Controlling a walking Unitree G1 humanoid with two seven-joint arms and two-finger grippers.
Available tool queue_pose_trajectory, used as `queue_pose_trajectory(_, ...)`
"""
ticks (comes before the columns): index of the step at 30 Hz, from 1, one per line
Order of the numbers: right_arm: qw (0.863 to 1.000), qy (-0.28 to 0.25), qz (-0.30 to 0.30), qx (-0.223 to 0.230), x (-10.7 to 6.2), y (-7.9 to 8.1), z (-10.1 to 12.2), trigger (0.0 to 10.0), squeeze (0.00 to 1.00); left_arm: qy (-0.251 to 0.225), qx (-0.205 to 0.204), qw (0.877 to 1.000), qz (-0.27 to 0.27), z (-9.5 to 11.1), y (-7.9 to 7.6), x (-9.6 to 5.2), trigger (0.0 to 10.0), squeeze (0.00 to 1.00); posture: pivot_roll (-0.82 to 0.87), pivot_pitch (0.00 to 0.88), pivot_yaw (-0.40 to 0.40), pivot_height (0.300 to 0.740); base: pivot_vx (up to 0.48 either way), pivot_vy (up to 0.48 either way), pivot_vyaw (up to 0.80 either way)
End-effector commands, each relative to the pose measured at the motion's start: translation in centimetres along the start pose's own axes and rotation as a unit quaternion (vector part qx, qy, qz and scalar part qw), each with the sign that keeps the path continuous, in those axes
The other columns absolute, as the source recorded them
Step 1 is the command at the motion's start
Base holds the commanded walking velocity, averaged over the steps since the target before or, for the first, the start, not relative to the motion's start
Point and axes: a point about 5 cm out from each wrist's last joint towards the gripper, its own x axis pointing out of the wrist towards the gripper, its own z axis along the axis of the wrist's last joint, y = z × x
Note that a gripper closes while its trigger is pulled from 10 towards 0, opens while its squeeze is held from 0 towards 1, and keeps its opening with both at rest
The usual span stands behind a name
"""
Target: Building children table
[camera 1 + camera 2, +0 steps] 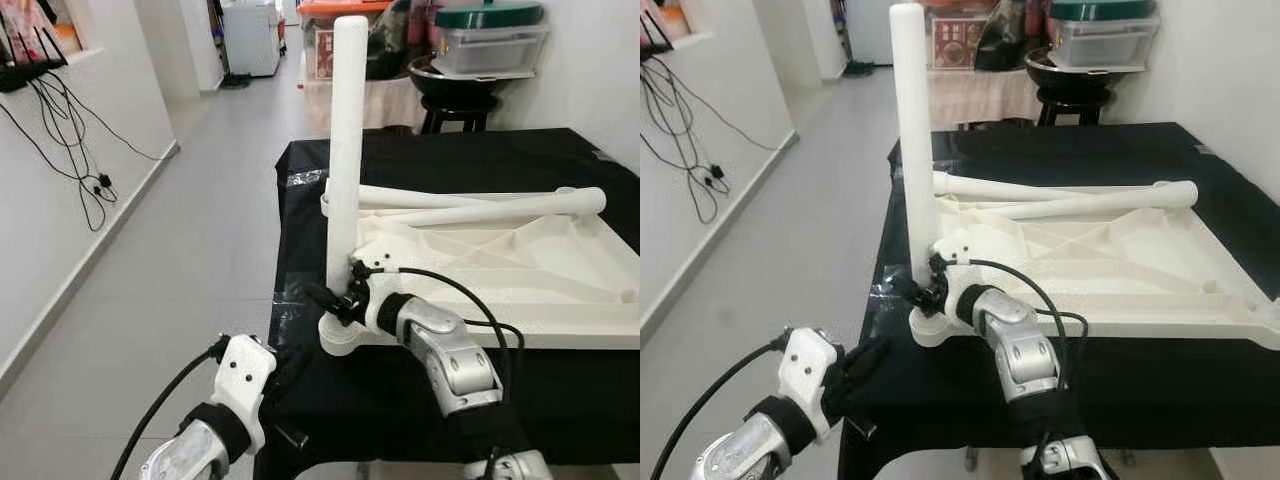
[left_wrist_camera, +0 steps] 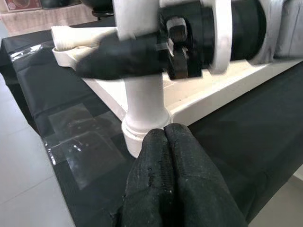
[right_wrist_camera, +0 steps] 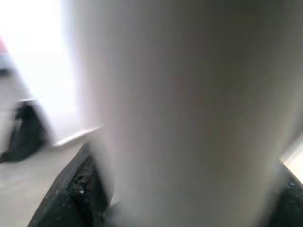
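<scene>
An upturned white plastic tabletop (image 1: 520, 290) lies on a black-covered table (image 1: 450, 160). One white leg (image 1: 347, 150) stands upright in the tabletop's near left corner socket. My right gripper (image 1: 335, 298) is shut on this leg just above the socket; in the right wrist view the leg (image 3: 180, 113) sits close between the black fingers (image 3: 75, 189). Two loose legs (image 1: 480, 208) lie across the tabletop's far side. My left gripper (image 2: 165, 135) hovers low by the table's near left edge, fingers pressed together and holding nothing, a short way from the socket (image 2: 142, 135).
Grey floor (image 1: 200, 250) runs along the table's left side. Cables (image 1: 60, 130) hang on the left wall. Behind the table stand a black stool (image 1: 460, 105) with a bowl and stacked storage boxes (image 1: 490, 40).
</scene>
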Motion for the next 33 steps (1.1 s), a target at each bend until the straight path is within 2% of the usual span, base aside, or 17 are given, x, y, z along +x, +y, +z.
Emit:
queue_pose_trajectory(1,0.997,-0.021,0.071,-0.013,0.2,0.6,1.2,10.0,0.0,0.005,0.004,1.0,-0.002,0.1,-0.2,-0.2,10.0,0.0,0.01,0.019,0.024,0.74,0.0,0.0,0.0)
queue_pose_trajectory(2,0.997,-0.021,0.071,-0.013,0.2,0.6,1.2,10.0,0.0,0.005,0.004,1.0,-0.002,0.1,-0.2,-0.2,10.0,0.0,0.01,0.019,0.024,0.74,0.0,0.0,0.0)
queue_pose_trajectory(3,0.992,-0.021,0.122,-0.019,0.2,0.7,1.4,10.0,0.0,0.005,0.002,1.0,-0.002,0.1,-0.2,-0.2,10.0,0.0,0.01,0.015,0.017,0.74,0.0,0.0,0.0)
queue_pose_trajectory(4,0.992,-0.021,0.122,-0.019,0.2,0.7,1.4,10.0,0.0,0.005,0.002,1.0,-0.002,0.1,-0.2,-0.2,10.0,0.0,0.01,0.015,0.017,0.74,0.0,0.0,0.0)
queue_pose_trajectory(6,0.98,-0.001,0.199,-0.025,0.1,0.8,0.8,10.0,0.0,0.003,-0.001,1.0,0.001,0.1,-0.1,0.0,10.0,0.0,0.01,0.011,0.017,0.74,0.0,0.0,0.0)
queue_pose_trajectory(8,0.969,0.022,0.245,-0.012,0.0,0.6,-0.3,10.0,0.0,0.001,-0.003,1.0,0.003,0.1,-0.1,0.1,10.0,0.0,0.02,0.009,0.014,0.74,0.0,0.0,0.0)
queue_pose_trajectory(13,0.964,0.038,0.263,0.006,0.1,0.0,-1.3,10.0,0.0,0.001,-0.006,1.0,0.006,0.1,-0.1,0.1,10.0,0.0,0.02,0.01,0.017,0.74,0.0,0.0,0.0)
queue_pose_trajectory(14,0.965,0.035,0.259,0.014,0.3,-0.2,-1.2,4.7,0.0,0.001,-0.007,1.0,0.006,0.1,-0.1,0.1,10.0,0.0,0.02,0.009,0.016,0.74,0.0,0.0,0.0)
queue_pose_trajectory(15,0.966,0.03,0.257,0.021,0.5,-0.4,-1.2,0.0,0.0,0.001,-0.008,1.0,0.006,0.1,-0.1,0.1,10.0,0.0,0.02,0.009,0.016,0.74,0.0,0.0,0.0)
queue_pose_trajectory(24,0.966,0.014,0.257,0.018,0.5,-1.0,-0.7,0.0,0.0,0.002,-0.017,1.0,0.002,0.0,-0.1,0.2,10.0,0.0,0.01,0.007,0.018,0.74,0.0,0.0,0.0)
queue_pose_trajectory(29,0.967,0.008,0.256,0.002,-0.3,-1.6,-0.9,0.0,0.0,0.003,-0.025,1.0,0.0,-0.2,-0.1,0.3,10.0,0.0,0.0,0.007,0.023,0.74,0.0,0.0,0.0)
queue_pose_trajectory(30,0.973,0.012,0.23,-0.012,-0.6,-1.9,-1.1,0.0,0.0,0.003,-0.027,1.0,-0.001,-0.2,-0.1,0.3,10.0,0.0,0.0,0.009,0.022,0.74,0.0,0.0,0.0)
queue_pose_trajectory(31,0.973,0.012,0.23,-0.012,-0.6,-1.9,-1.1,0.0,0.0,0.003,-0.027,1.0,-0.001,-0.2,-0.1,0.3,10.0,0.0,0.0,0.009,0.022,0.74,0.0,0.0,0.0)
queue_pose_trajectory(32,0.983,0.02,0.181,-0.022,-1.0,-2.0,-1.5,0.0,0.0,0.004,-0.029,1.0,-0.002,-0.2,-0.2,0.3,10.0,0.0,-0.01,0.012,0.014,0.74,0.0,0.0,0.0)
queue_pose_trajectory(33,0.983,0.02,0.181,-0.022,-1.0,-2.0,-1.5,0.0,0.0,0.004,-0.029,1.0,-0.002,-0.2,-0.2,0.3,10.0,0.0,-0.01,0.012,0.014,0.74,0.0,0.0,0.0)
